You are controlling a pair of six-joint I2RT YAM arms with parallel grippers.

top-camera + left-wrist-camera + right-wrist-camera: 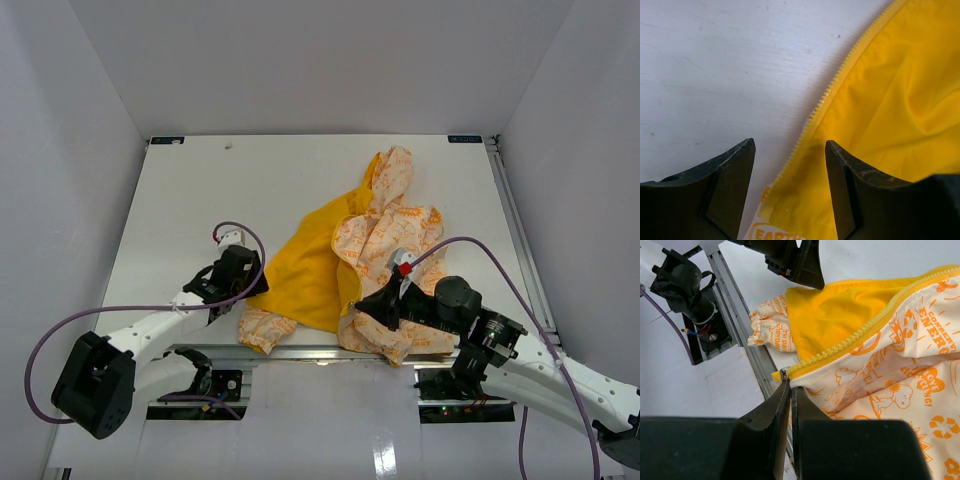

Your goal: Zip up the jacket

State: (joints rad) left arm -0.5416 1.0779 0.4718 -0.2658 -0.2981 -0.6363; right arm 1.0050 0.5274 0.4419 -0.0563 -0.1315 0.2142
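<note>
– Right gripper (788, 385) is pressed together on the jacket (385, 225), pinching the bottom end of its zipper near the front edge of the table (200, 190). And the left?
– Left gripper (790, 170) is spread, straddling the other yellow zipper edge (840, 80) and pinching nothing. The jacket lies open, lining up, between the arms.
– So they're gathering the two halves?
– I judge so. Next, the left must close on that edge and carry it across to the pinched end.

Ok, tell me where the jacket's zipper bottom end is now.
In the right wrist view, the zipper's bottom end is pinched by the right gripper, jaws shut, beside the metal rail.
</note>
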